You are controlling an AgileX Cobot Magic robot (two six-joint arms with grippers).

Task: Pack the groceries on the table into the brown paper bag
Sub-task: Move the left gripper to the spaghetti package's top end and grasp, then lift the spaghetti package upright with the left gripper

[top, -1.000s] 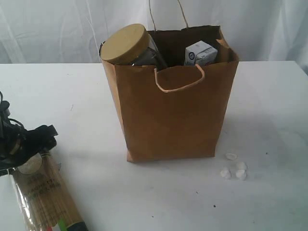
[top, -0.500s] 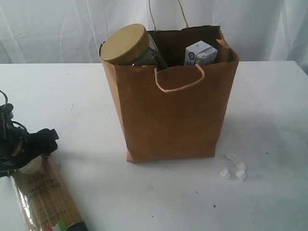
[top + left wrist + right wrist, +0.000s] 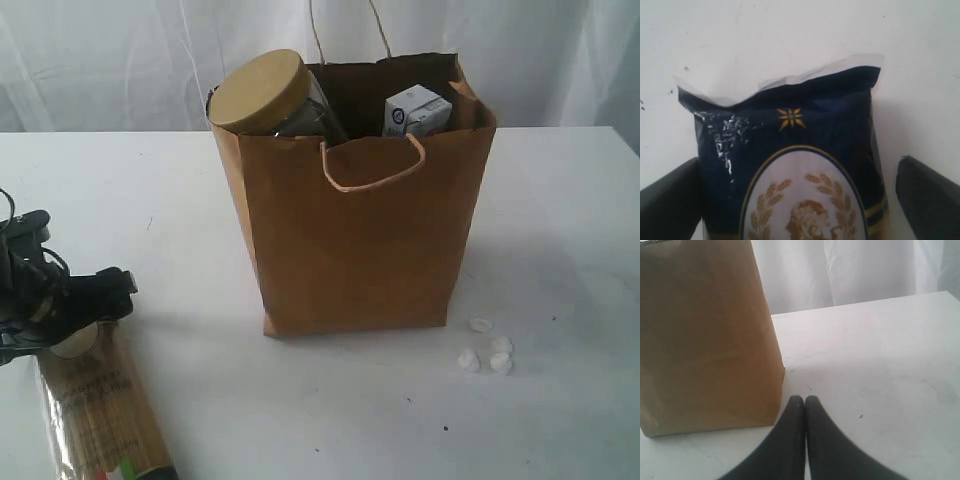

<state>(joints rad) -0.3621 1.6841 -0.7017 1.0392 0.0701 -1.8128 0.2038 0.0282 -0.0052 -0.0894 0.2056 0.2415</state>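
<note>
Change: left tool (image 3: 797, 167) has shifted slightly nearer the brown paper bag (image 3: 360, 240); the spaghetti packet's far end has also swung slightly towards the bag.

- Brown paper bag: upright on the white worktop (image 3: 560, 230), mouth open, cord handles showing.
- Tan-lidded clear jar (image 3: 258, 92): inside the bag, tilted, lid standing above the rim at the bag's left corner.
- Small white-blue packet (image 3: 415, 110): inside the bag, top showing at its right side.
- Blue-ended spaghetti packet (image 3: 100, 410): flat on the worktop, well left of the bag and forward of it.
- Left tool: spread wide, one finger on either side of the packet's blue end, not pinching it.
- Right tool (image 3: 804, 402): fingers pressed together, nothing between them, raised beside the bag.
- Small white lumps (image 3: 488, 352): on the worktop near the bag's front right corner.
</note>
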